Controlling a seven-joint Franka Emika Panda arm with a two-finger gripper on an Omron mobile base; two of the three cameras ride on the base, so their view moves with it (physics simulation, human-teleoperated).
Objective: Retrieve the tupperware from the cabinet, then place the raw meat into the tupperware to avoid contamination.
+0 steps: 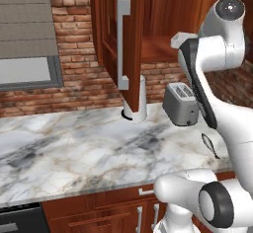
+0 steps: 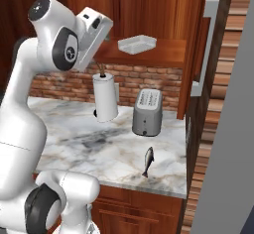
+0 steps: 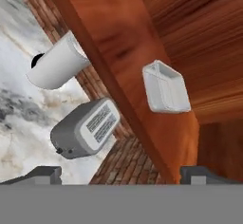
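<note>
Nearest to us, the white arm's two-finger tool (image 3: 121, 173) is up at shelf height, its small dark tips standing wide apart with nothing between them. Below it spreads the grey-veined white marble bench (image 2: 99, 148), and close to the front edge lies a small dark fish-shaped piece of raw meat (image 2: 147, 161), alone on the stone. Further back on the bench sits the grey metal toaster (image 2: 147, 112), slots up, and to its left in the right base view stands the tall white paper-towel roll (image 2: 105, 97), upright near the red brick wall (image 1: 74, 39). Up above, the dark red-brown wooden wall cabinet (image 2: 163, 10) stands open, its panelled door (image 1: 129, 39) with the long silver bar handle (image 1: 121, 44) swung out toward us. On the cabinet's shelf (image 2: 163, 54) rests the small shallow pale translucent tupperware (image 3: 165, 88), flat on the wood and open side up. In the hand view it sits straight ahead of the tool, well apart from the fingertips, untouched.
</note>
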